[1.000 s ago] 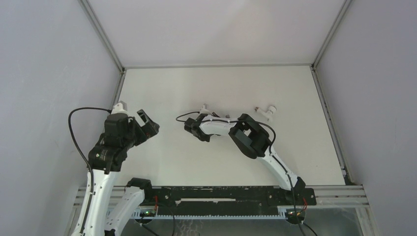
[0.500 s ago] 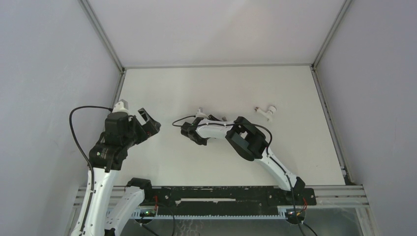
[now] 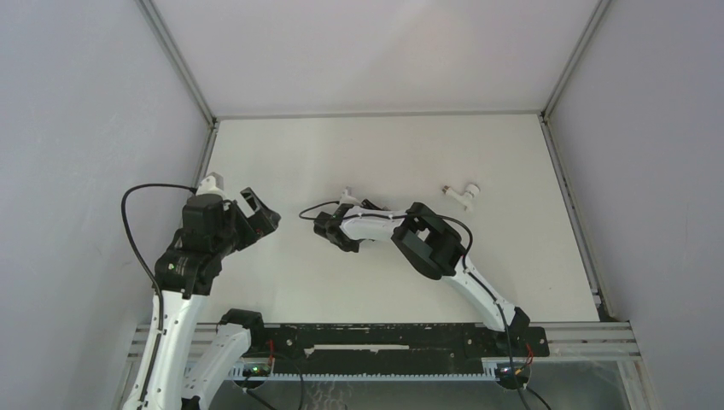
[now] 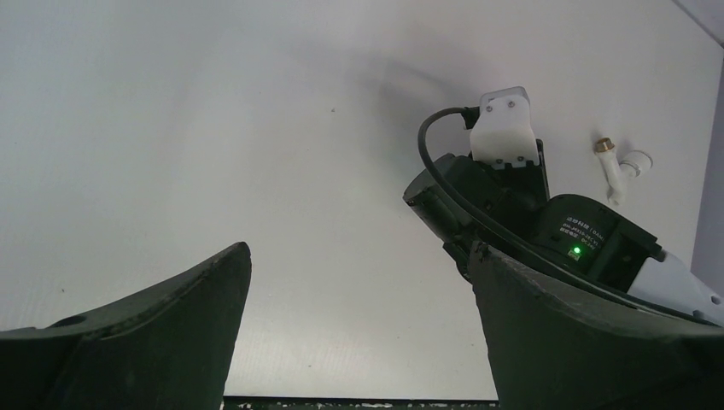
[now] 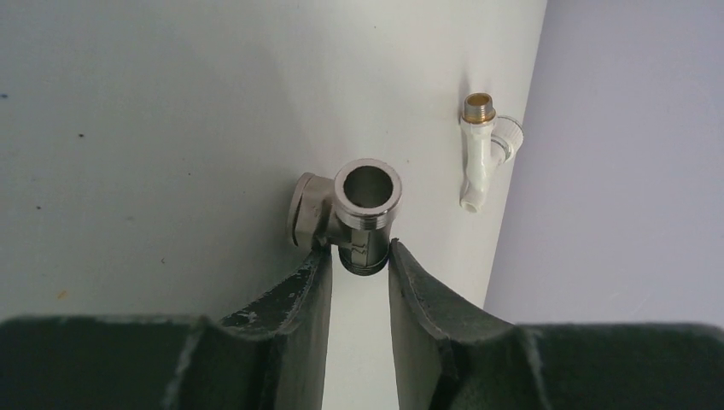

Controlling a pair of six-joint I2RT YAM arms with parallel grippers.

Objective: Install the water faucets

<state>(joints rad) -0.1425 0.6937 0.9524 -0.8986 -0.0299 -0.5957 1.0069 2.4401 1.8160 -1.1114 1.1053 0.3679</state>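
The only print I see is a small label [image 4: 584, 229] on my right arm's black motor housing [image 4: 615, 256], beside a green light [image 4: 576, 251]; its lettering is too small to read.

Grey fitting [image 5: 350, 209] — lower end visible between right hand [image 5: 359, 254] fingers.

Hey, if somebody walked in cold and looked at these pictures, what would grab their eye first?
The shiny grey metal T-shaped fitting stands out, pinched between the right gripper's fingers near the middle of the table. Farther right, the white plastic tap piece with a brass threaded end lies alone on the surface. At the left, the left gripper hangs wide open, holding nothing.
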